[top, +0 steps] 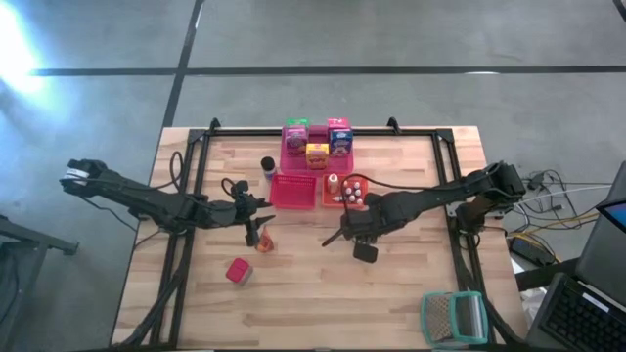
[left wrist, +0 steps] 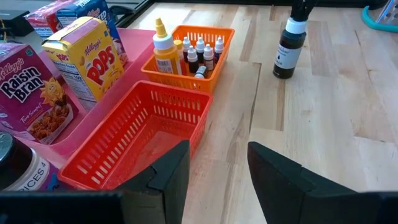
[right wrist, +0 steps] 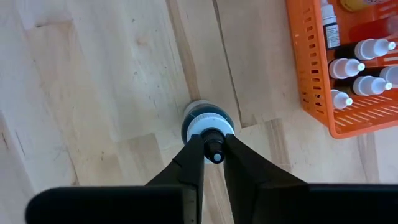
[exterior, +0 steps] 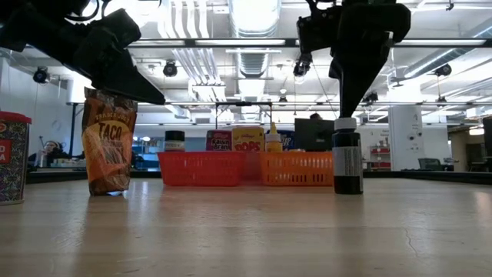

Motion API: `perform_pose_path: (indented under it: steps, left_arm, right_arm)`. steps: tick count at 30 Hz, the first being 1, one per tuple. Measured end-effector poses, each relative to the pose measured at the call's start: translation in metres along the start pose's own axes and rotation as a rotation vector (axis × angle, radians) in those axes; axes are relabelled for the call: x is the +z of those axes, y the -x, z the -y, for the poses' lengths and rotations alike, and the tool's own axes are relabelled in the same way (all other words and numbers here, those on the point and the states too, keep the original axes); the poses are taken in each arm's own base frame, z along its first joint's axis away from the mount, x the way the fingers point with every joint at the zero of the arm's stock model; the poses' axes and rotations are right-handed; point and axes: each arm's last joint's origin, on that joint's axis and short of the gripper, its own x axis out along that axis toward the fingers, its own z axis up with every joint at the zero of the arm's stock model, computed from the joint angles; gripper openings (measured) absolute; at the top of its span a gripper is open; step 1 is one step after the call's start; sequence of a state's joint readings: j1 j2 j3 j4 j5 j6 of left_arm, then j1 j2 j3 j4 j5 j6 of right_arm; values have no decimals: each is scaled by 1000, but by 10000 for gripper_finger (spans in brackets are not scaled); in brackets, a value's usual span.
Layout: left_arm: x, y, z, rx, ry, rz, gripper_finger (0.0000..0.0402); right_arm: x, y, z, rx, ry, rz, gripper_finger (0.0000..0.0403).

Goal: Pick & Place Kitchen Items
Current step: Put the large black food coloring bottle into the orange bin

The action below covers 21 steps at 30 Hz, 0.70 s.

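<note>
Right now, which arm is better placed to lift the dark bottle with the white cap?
Right. The right gripper is pinched on the dark white-capped bottle; the left gripper sits over the taco packet.
</note>
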<state>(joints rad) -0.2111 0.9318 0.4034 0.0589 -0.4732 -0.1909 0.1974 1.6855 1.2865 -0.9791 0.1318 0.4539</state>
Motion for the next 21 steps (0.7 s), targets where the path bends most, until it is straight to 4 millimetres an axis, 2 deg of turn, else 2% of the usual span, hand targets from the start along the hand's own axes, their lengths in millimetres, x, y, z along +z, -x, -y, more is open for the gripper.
perform_pose_path:
  steps: [11,21]
  left_arm:
    - [0,0,0,0,0,0,168]
    - [0,0,0,0,4,0,168]
  right_arm:
    - [4,3,2,28,12,49,33]
    - [31,29,32,39,30,148,33]
